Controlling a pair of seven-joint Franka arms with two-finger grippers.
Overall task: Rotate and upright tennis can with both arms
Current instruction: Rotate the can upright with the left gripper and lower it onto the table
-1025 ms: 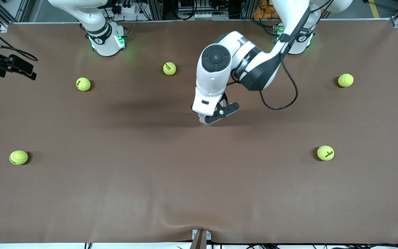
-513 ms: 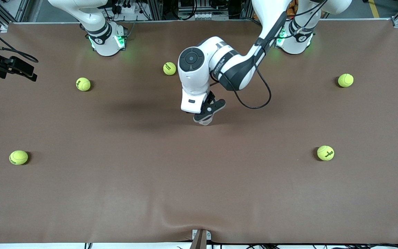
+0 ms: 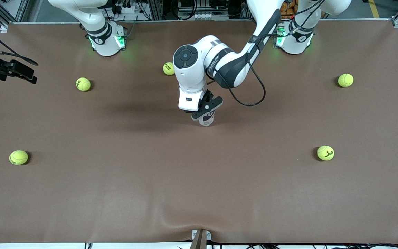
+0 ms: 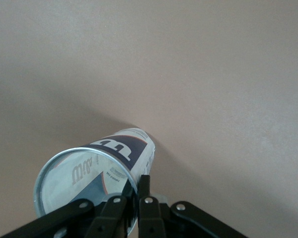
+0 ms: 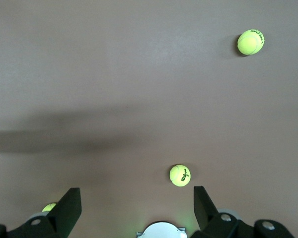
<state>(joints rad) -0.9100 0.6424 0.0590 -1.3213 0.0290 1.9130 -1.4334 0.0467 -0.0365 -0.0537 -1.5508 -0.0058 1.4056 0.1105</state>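
I clamp the left gripper (image 3: 204, 112) on the tennis can's (image 3: 206, 119) rim to stand it; right gripper (image 5: 139, 210) waits, fingers apart.

I read a large white "W" on the dark blue band of the tennis can (image 4: 120, 156). Faint script shows through its clear wall, illegible to me. The tennis balls (image 5: 180, 175) carry dark print I can't read.

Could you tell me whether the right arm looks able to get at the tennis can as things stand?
Probably yes: the tennis can stands mid-table with bare table toward the right arm's end. The left gripper is shut on its rim, so only its lower body is free. The right gripper waits open.
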